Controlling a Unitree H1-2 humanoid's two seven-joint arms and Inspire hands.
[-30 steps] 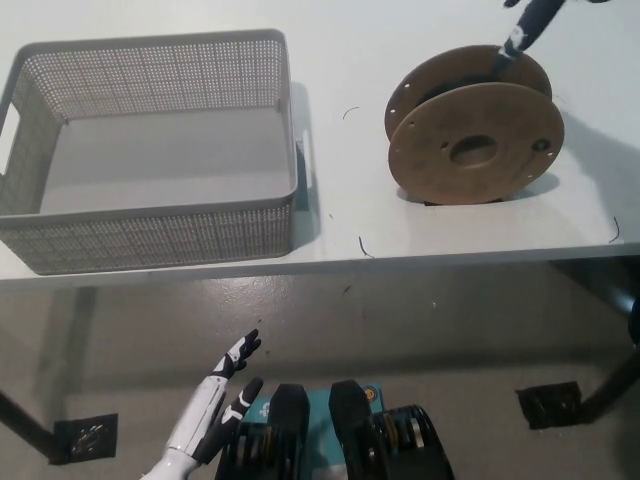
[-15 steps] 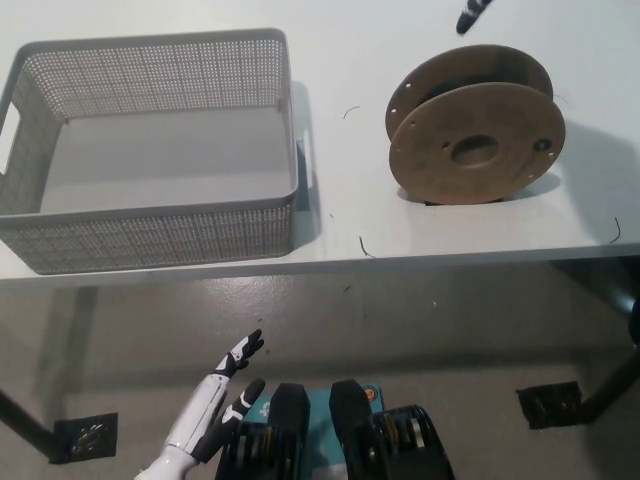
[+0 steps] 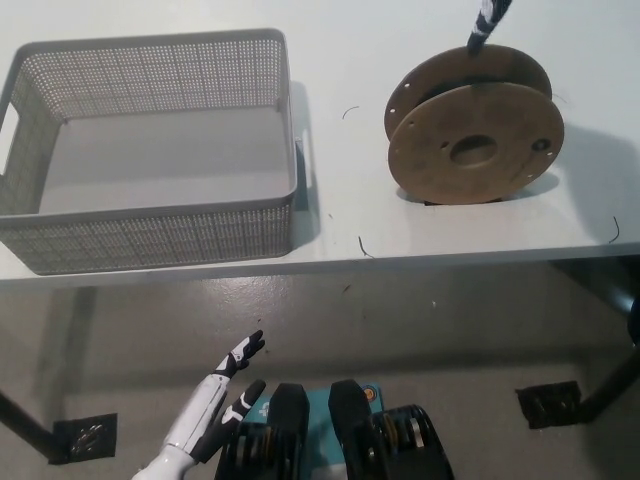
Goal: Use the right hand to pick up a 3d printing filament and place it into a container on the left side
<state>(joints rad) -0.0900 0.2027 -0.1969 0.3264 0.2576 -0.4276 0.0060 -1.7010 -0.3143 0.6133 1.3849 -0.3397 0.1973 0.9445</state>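
Observation:
The filament spool [image 3: 474, 130] has brown cardboard flanges and stands on edge on the right part of the white table [image 3: 340, 215]. Only a small black tip of my right hand [image 3: 487, 25] shows at the picture's top edge, just above the spool's rear flange; the rest of it is out of view. The grey perforated basket [image 3: 150, 235], the container on the left, is empty. My white left hand [image 3: 215, 405] rests low at the lower left, below the table edge, open and holding nothing.
The table's front edge runs across the middle of the picture, with grey floor below it. Two dark floor plates [image 3: 85, 437] [image 3: 548, 404] sit by the table legs. Short dark filament scraps [image 3: 365, 248] lie on the table between basket and spool.
The black tip of my right hand moved left from the spool's rear right rim, lifted away, and now sits just above the rear flange's top. Spool, basket and left hand are unmoved.

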